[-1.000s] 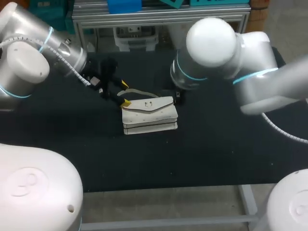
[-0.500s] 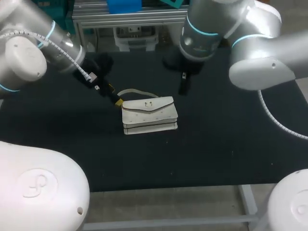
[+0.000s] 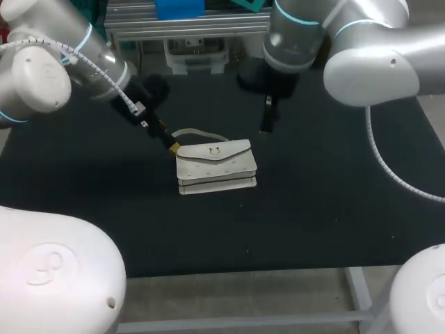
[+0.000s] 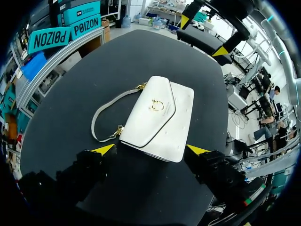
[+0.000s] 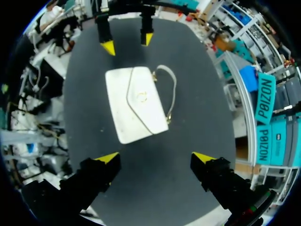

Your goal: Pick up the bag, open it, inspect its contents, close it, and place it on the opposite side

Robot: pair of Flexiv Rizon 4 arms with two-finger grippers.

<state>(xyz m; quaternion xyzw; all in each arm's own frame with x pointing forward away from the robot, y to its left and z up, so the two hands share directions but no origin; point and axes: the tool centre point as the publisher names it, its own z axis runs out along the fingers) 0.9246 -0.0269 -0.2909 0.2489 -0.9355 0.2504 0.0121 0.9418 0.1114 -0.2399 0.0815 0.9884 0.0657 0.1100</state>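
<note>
The white handbag (image 3: 215, 167) lies unlifted, flap shut, left gripper (image 4: 151, 149) at its ten o'clock, right gripper (image 5: 155, 157) at one, both splayed empty, so every step is left to do.

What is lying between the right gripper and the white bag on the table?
Nothing. In the right wrist view, only bare black table shows between the open right gripper and the bag, which lies ahead of it.
</note>
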